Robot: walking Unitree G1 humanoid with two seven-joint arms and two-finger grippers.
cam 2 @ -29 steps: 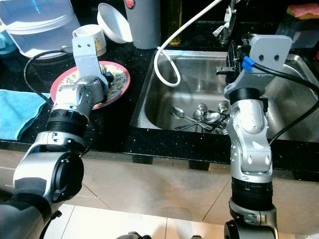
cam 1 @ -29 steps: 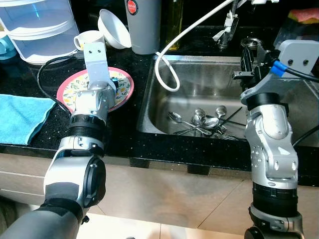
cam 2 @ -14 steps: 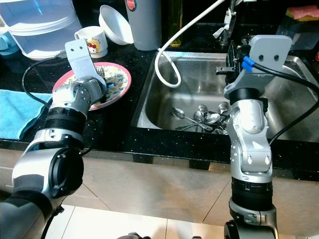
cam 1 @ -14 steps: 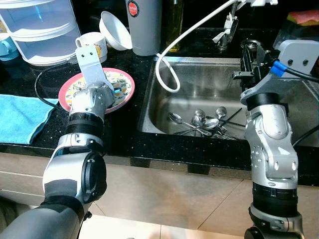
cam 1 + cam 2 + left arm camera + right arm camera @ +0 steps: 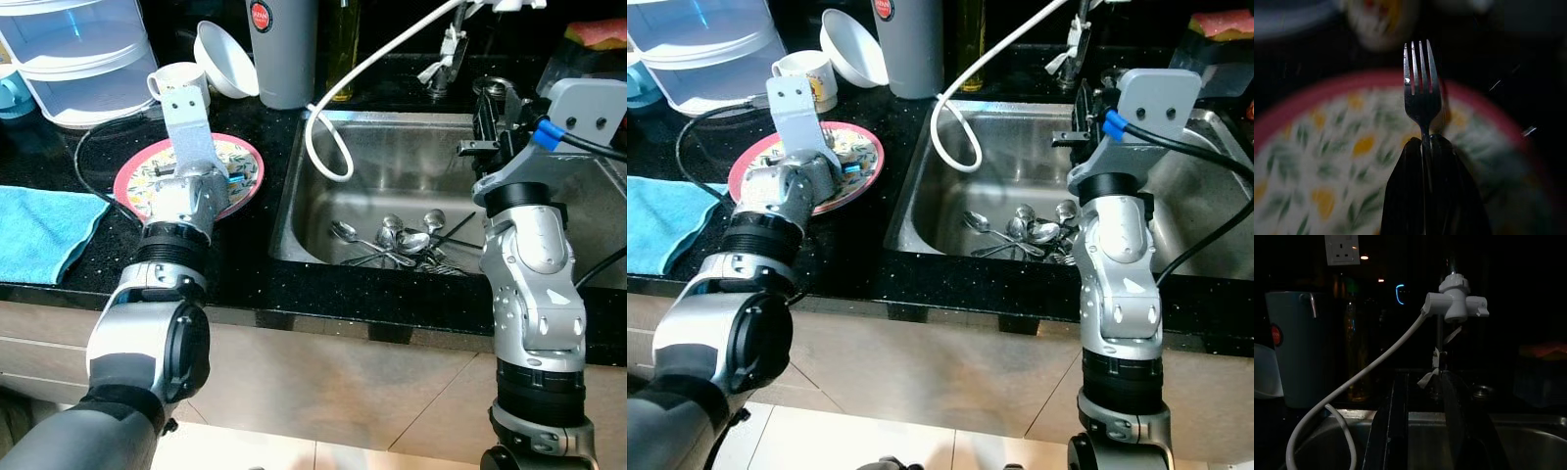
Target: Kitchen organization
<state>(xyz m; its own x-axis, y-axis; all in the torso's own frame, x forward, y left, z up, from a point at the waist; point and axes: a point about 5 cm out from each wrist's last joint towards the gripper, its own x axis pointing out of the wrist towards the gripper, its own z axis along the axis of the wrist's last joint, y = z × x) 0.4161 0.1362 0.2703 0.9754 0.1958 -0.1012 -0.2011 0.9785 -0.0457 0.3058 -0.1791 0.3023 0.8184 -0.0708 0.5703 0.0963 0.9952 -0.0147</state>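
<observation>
Landmark: sink (image 5: 411, 166).

- My left gripper (image 5: 1425, 142): clenched on fork (image 5: 1421, 85) by handle, tines pointing outward, held over floral plate (image 5: 240, 162), on counter left of sink.
- My right gripper (image 5: 1420, 396): raised over sink's right side, fingers slightly parted, grasping nothing.
- Spoons (image 5: 407, 238): piled in sink basin.
- White hose (image 5: 328, 137): looped over sink's left rim.
- Mug (image 5: 176, 76), white bowl (image 5: 220, 54): behind plate, left of sink.
</observation>
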